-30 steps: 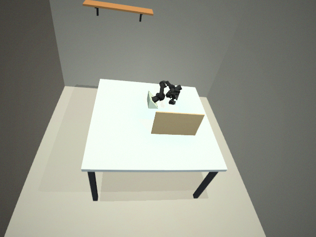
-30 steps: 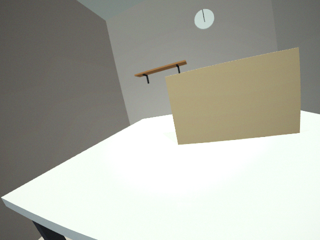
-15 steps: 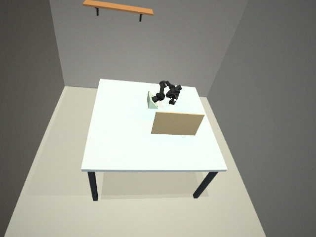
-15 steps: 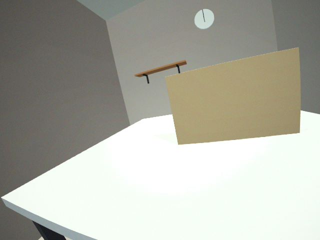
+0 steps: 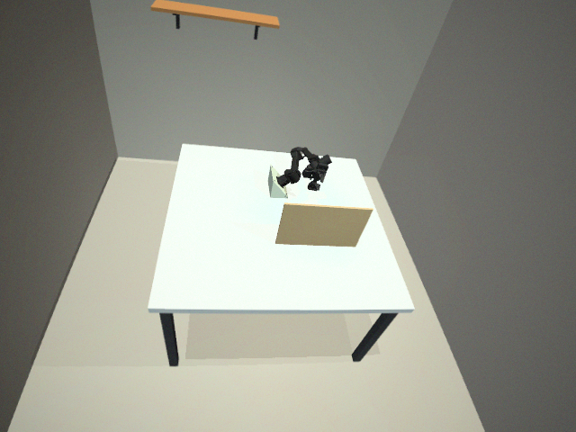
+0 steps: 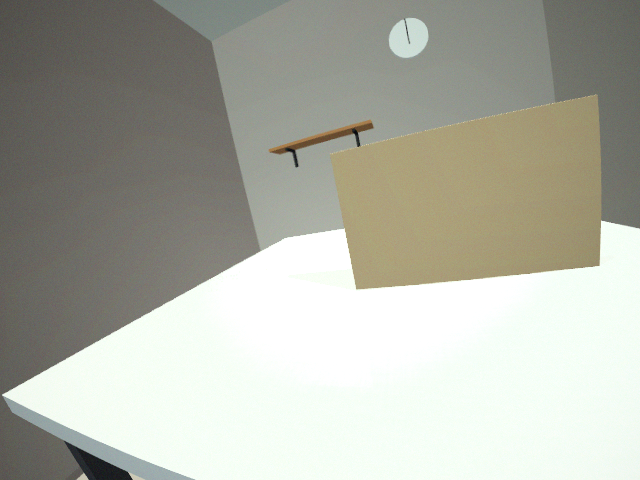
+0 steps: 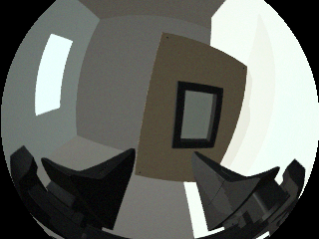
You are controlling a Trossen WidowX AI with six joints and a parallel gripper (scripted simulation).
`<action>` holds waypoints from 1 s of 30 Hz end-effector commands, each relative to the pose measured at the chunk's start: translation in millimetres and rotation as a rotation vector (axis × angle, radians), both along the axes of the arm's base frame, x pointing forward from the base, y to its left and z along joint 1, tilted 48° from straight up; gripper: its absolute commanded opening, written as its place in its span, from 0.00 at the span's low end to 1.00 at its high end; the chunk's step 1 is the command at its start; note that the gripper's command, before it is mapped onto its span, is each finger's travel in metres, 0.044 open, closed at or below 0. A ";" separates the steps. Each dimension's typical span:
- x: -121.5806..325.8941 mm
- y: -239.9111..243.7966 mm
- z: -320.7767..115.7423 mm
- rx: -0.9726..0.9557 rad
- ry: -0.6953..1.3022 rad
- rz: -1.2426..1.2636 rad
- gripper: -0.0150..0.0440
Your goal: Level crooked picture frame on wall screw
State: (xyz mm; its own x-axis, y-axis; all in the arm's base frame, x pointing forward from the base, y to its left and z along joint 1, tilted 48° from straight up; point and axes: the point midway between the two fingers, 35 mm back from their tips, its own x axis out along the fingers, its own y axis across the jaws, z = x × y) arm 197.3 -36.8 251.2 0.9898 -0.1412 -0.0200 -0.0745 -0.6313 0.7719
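Picture frame (image 7: 176, 115) — on tan panel (image 7: 157, 100) (image 5: 324, 225) (image 6: 470, 201) | pincer (image 7: 163, 154) — apart, unloaded | lettering: none legible

The single black arm (image 5: 295, 162) stood folded over the far part of the counter (image 5: 223, 260), right of its middle. In the top view, one long link ran between a rounded joint on the near left and a bend at the far side; from that bend, another segment angled right into a compact cluster of joints. The gripper (image 7: 163, 154) was partly open, with nothing between its fingers. Its two dark, pointed fingers stood well apart, the right one in the wrist view catching more light.
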 end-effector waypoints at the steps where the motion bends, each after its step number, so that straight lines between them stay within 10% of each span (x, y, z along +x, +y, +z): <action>1: -0.1 -0.6 -1.1 -0.004 0.005 -0.004 0.69; 30: 69.6 12.2 -29.0 -0.002 -0.004 -0.004 0.69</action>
State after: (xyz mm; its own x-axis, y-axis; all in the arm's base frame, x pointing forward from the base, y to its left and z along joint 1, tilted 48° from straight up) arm 239.9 -35.5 242.8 0.9897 -0.1432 -0.0083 -0.0841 -0.6261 0.7752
